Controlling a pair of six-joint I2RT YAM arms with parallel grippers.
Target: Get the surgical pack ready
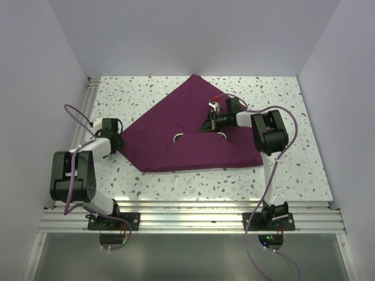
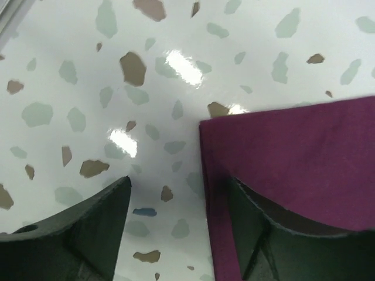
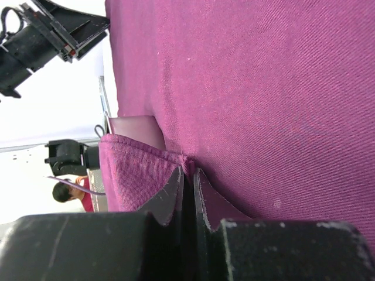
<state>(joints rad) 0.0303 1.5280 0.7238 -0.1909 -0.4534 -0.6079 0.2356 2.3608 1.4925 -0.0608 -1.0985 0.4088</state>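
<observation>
The surgical pack (image 1: 170, 126) is a plum-purple cloth lying partly folded on the speckled table, with one corner pointing to the back. My left gripper (image 1: 119, 140) stands open at the cloth's left corner. In the left wrist view that corner (image 2: 293, 152) lies just beyond the fingertips of the left gripper (image 2: 179, 190). One finger (image 2: 275, 240) is over the cloth and the other is over bare table. My right gripper (image 1: 210, 122) sits on the cloth's middle right. It (image 3: 188, 172) is shut on a raised hemmed fold of the pack (image 3: 263, 88).
Two small white loops (image 1: 179, 136) show at the fold line on the cloth. White walls close in the table on the left, back and right. A metal rail (image 1: 187, 219) runs along the near edge by the arm bases. Purple cables (image 1: 76, 114) hang beside each arm.
</observation>
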